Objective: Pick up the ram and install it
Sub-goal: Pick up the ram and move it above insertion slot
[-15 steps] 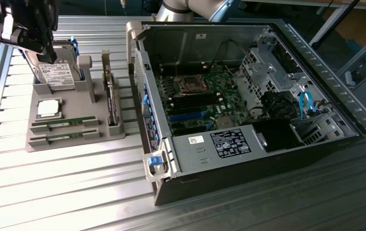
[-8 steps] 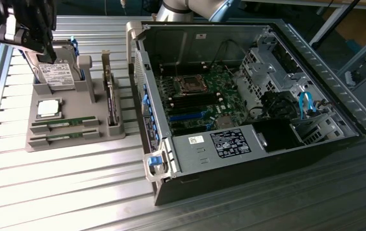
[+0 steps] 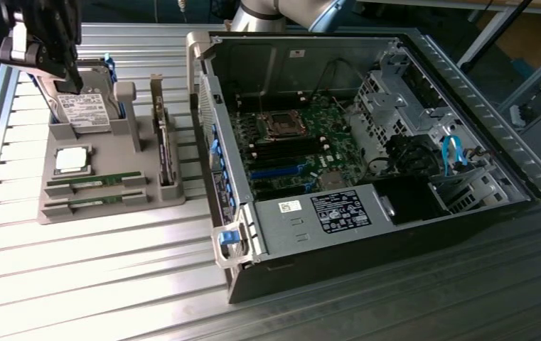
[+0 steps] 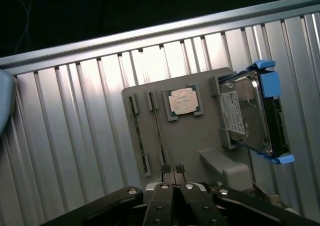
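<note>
The ram is a long, thin green stick lying in a slot of the grey holder, toward the exterior view's left, in the middle of the frame's height. Pale patches break up its green length, but any label or chips are too small to read. A twin stick sits in the next slot, parallel and just beside it. I cannot tell which of the two is meant.

In the wrist view both sticks show edge-on as thin dark lines.

The tool hangs in the upper left of the exterior frame, over the hard drive and well apart from the ram. Its top is cut off by the frame edge. Its fingertips are pressed together with nothing between them.

The square processor lies between drive and sticks. The open computer case stands on the ribbed worktop, toward the exterior view's right.
</note>
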### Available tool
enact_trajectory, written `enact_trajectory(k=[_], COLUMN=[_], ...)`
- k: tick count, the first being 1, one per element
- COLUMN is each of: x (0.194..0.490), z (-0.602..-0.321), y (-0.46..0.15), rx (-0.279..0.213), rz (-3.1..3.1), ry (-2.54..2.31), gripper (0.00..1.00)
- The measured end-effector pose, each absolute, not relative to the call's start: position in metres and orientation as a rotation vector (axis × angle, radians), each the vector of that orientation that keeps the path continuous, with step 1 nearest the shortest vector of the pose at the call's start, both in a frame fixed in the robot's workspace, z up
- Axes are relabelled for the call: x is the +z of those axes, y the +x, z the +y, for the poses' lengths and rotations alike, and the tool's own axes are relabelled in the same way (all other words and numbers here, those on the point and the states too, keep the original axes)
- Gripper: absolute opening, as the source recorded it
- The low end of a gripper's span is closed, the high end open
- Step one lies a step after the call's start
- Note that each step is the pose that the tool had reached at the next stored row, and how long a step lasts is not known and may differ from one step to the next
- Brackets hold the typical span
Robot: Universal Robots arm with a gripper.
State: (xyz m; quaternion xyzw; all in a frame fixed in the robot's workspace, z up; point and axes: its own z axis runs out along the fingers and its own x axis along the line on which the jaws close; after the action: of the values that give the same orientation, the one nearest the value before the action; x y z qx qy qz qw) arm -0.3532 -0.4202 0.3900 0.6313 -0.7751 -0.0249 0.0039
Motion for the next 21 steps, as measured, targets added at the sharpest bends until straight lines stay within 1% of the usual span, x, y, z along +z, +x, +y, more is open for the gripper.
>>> enact_trajectory(k=[21], x=[0.3901], z=[-0.4202], y=[-0.3532], rx=[-0.077], rz=[-2.313], ry=[2.109], gripper=[0.10])
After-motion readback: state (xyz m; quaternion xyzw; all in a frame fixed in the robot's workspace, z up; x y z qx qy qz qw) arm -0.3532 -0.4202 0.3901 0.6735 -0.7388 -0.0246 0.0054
